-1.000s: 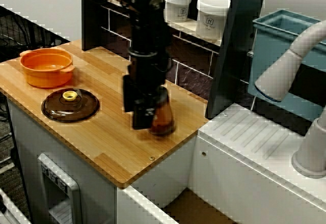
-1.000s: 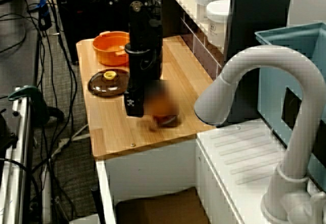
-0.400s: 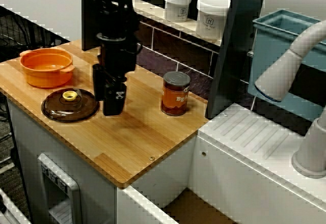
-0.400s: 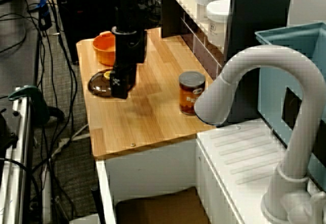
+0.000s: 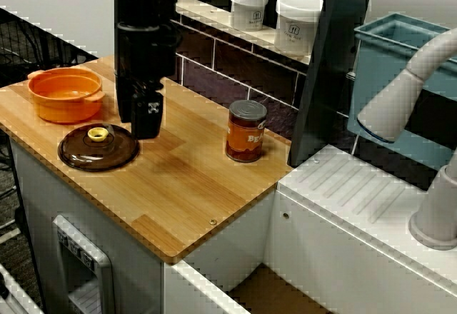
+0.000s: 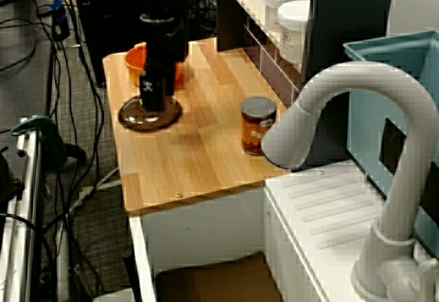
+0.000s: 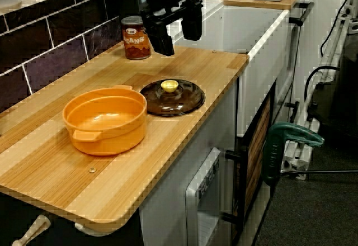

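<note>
**Empty gripper spread open beside the brown lid**

In the low view along the counter, the gripper point(image 7: 176, 29) hangs above the wooden counter point(image 7: 215, 72) with its fingers point(image 7: 159, 36) apart and nothing between them. The brown lid point(image 7: 172, 98) lies flat at 6 o'clock from it, its yellow knob point(image 7: 169, 85) off to the side of the gap and untouched. The lid is round, so it has no long axis. In the view from above, the orange pot point(image 5: 66, 94) sits just beside the lid at 11 o'clock, and the can point(image 5: 245, 130) stands well apart at the gripper's 3 o'clock.
</note>
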Available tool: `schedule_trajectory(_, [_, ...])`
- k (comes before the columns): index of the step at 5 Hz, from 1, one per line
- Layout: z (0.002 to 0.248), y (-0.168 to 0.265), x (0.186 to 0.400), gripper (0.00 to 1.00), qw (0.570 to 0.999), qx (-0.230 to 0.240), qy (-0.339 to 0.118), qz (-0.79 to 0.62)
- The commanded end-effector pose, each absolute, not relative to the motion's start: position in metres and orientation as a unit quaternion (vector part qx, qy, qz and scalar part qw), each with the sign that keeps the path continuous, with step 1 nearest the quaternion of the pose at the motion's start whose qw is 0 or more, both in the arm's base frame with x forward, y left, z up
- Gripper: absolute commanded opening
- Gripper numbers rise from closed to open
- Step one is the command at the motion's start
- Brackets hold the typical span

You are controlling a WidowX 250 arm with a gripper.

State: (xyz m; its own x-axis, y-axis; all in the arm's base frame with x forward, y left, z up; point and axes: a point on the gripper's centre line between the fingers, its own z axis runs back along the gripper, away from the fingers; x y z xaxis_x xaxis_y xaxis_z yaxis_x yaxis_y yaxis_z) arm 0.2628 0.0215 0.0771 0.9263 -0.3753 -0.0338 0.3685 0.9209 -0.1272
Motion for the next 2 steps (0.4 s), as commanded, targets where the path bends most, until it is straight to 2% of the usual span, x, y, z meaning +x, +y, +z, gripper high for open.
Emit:
schedule_trajectory(1, [0.111,0.071,0.267,1.0,0.993,-0.008,-0.026,-0.115])
schedule_trajectory(2, [0.112,0.104,0.269,1.0,0.995,0.004,-0.016,-0.098])
